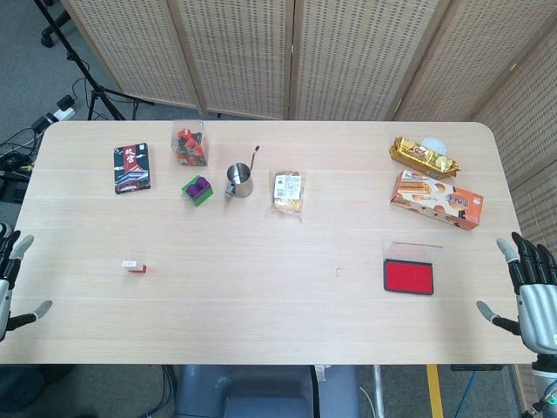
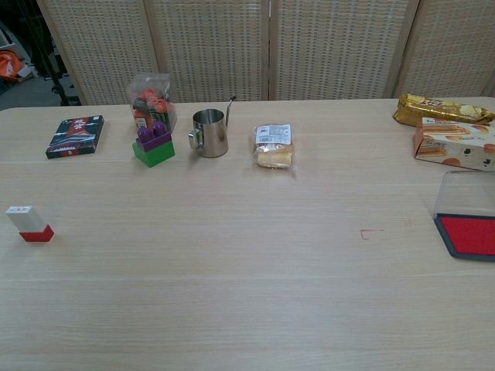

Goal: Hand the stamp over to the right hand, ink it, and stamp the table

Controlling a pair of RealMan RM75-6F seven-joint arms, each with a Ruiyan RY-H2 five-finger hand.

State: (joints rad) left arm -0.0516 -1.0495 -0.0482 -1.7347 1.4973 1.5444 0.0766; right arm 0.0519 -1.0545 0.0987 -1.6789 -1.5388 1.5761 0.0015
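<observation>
Small white-and-red block stamp point(image 1: 134, 266): lying on the pale wooden table point(image 1: 261, 296), left side, untouched. Red ink pad in black tray point(image 1: 408, 277): right side (lid open). My left hand point(image 1: 10, 279), right hand point(image 1: 533, 292): fingers spread, empty.

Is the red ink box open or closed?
Open: the ink pad's clear lid stands up behind it, and the red ink shows.

The dark packet point(image 1: 131, 168) at the table's far left carries large white Chinese characters above a red building graphic; the characters are too small to read with certainty. The wrapped bread point(image 2: 274, 145) bears a white printed label, illegible. The orange box point(image 1: 437, 199) and the gold packet point(image 1: 423, 156) show print that cannot be read.
</observation>
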